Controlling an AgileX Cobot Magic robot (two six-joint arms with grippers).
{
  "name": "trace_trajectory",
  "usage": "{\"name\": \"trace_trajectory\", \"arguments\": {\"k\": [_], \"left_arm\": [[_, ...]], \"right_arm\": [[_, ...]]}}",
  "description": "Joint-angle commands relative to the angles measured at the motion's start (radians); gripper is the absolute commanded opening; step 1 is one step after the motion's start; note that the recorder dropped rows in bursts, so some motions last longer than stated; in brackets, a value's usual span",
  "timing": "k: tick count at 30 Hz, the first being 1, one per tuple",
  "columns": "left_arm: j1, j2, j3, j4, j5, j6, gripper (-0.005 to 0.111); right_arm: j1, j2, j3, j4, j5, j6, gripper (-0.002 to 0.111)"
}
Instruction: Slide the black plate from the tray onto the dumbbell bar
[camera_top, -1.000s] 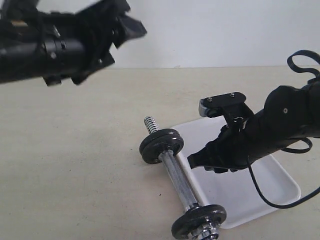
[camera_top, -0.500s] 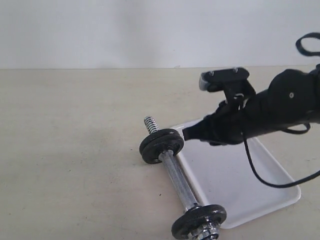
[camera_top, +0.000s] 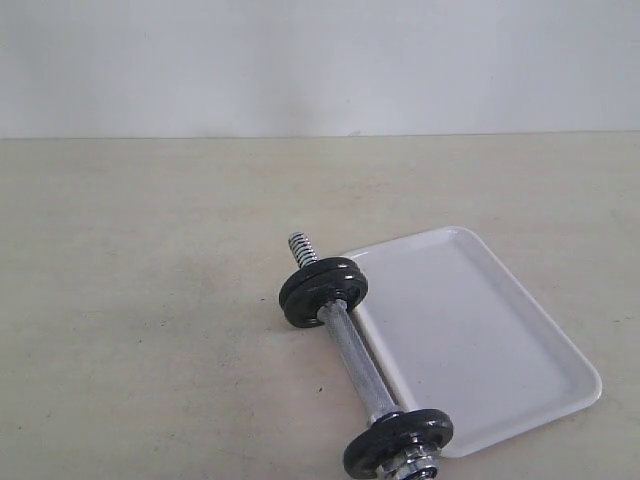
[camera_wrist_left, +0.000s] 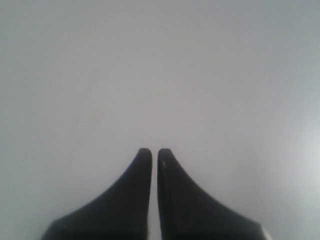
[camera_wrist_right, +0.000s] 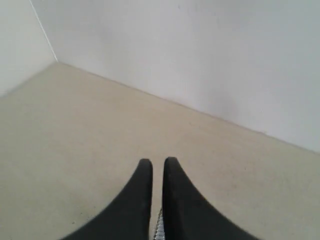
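The dumbbell bar (camera_top: 352, 357) lies on the table along the white tray's (camera_top: 480, 330) left edge. A black plate (camera_top: 322, 291) sits on the bar just below its bare threaded end (camera_top: 302, 246). Another black disc (camera_top: 398, 442) sits at the near end by the chrome nut. No disc lies on the tray. Neither arm shows in the exterior view. My left gripper (camera_wrist_left: 151, 152) is shut, with only a plain white surface beyond it. My right gripper (camera_wrist_right: 158, 162) is shut above the beige table, and a bit of screw thread (camera_wrist_right: 160, 229) shows far below through the gap between its fingers.
The beige table (camera_top: 150, 300) spreads wide to the left of the bar. A white wall (camera_top: 320, 60) stands behind it, and a wall corner (camera_wrist_right: 45, 35) shows in the right wrist view.
Both arms have left the exterior view: the left first, then the right, which rose from above the tray. Both grippers have closed with nothing in them. Bar, discs and tray stayed put.
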Motion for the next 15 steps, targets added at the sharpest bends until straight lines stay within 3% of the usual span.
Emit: {"name": "trace_trajectory", "arguments": {"k": [1, 9, 15], "left_arm": [[-0.003, -0.068, -0.003, -0.001, 0.066, 0.007, 0.004], [-0.003, -0.238, -0.003, -0.001, 0.153, 0.007, 0.004], [-0.003, -0.355, -0.001, 0.003, 0.346, -0.013, 0.004]], "right_arm": [[0.000, -0.139, -0.060, -0.005, 0.102, -0.031, 0.003], [0.000, -0.430, -0.134, -0.046, 0.226, -0.126, 0.003], [0.000, -0.624, -0.151, -0.051, 0.393, -0.126, 0.003]]}}
